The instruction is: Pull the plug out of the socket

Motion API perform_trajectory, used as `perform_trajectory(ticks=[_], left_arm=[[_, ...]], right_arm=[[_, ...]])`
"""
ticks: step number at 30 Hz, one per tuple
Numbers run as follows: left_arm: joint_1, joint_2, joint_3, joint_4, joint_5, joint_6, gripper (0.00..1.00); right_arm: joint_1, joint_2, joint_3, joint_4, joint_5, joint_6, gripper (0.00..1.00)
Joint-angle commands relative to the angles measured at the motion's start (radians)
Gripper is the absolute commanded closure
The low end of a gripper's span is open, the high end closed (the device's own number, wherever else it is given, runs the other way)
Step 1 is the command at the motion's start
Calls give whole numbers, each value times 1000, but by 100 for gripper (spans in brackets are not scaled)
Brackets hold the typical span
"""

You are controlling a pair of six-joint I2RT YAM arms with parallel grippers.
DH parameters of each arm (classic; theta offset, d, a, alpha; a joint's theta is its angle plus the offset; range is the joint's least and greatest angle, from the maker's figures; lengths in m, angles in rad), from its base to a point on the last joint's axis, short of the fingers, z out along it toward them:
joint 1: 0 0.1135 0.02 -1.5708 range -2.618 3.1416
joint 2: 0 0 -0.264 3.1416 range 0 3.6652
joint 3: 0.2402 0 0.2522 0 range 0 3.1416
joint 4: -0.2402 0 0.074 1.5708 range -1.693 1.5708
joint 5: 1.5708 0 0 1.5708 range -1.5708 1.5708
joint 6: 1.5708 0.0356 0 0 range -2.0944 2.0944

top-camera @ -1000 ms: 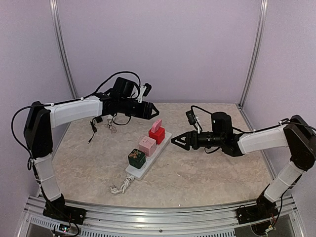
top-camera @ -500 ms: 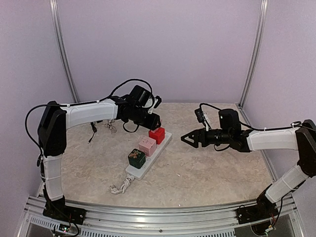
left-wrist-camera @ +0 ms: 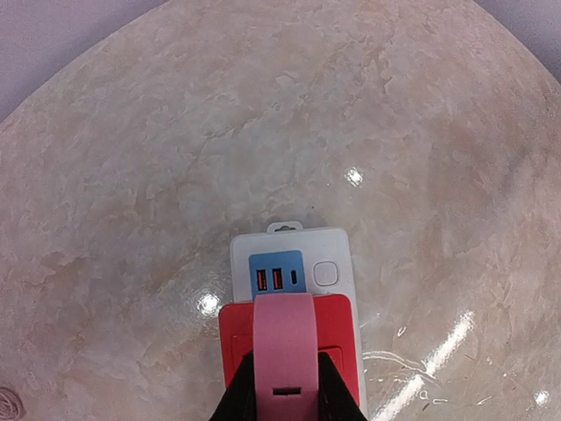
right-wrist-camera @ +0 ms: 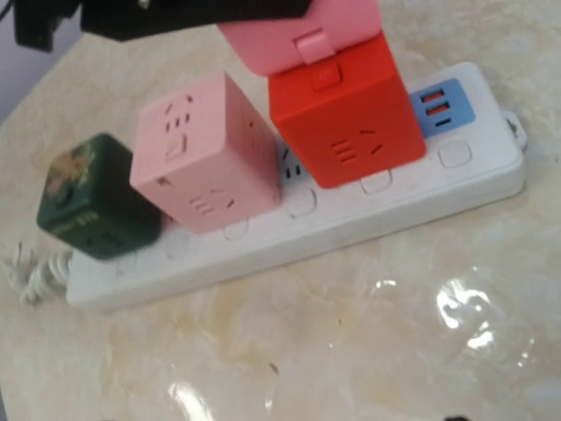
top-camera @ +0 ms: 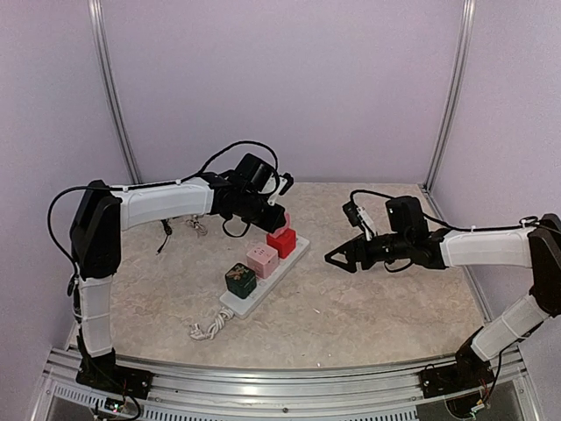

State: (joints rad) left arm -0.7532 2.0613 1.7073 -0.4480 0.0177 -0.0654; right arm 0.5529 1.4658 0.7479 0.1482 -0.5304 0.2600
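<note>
The socket (top-camera: 300, 249) is a long white power strip lying diagonally at mid-table, its blue USB end (left-wrist-camera: 277, 279) showing in the left wrist view. Green (top-camera: 239, 279), pink (top-camera: 261, 260) and red (top-camera: 281, 242) cube adapters stand on it. A pink plug (left-wrist-camera: 283, 338) sits on top of the red cube (right-wrist-camera: 351, 114). My left gripper (left-wrist-camera: 285, 388) is shut on this plug, one black finger (left-wrist-camera: 242, 393) on each side. My right gripper (top-camera: 338, 256) hovers open to the right of the strip, holding nothing.
The strip's thick white cord (top-camera: 209, 330) is bundled at its near-left end. A loose black cable and a small coiled light-coloured cord lie at the back left. Metal frame posts and purple walls close in the table.
My left gripper came down and right over the strip's far end and closed on the pink plug. My right gripper drew back a little to the right, staying open.
</note>
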Motion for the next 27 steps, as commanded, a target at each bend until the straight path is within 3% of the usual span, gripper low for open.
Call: perform_trajectory(ticks=[1, 13, 19, 27], left_arm=[[-35, -44, -76, -18, 70, 61, 100], [-92, -160, -234, -8, 232, 218, 100], [-135, -168, -244, -3, 184, 248, 100], [-154, -144, -232, 4, 149, 242, 100]], right_arm=[[-12, -60, 2, -57, 2, -79, 21], [-11, -40, -103, 130, -47, 89, 24], [6, 48, -126, 306, -70, 236, 27], [59, 184, -47, 362, -41, 314, 35]])
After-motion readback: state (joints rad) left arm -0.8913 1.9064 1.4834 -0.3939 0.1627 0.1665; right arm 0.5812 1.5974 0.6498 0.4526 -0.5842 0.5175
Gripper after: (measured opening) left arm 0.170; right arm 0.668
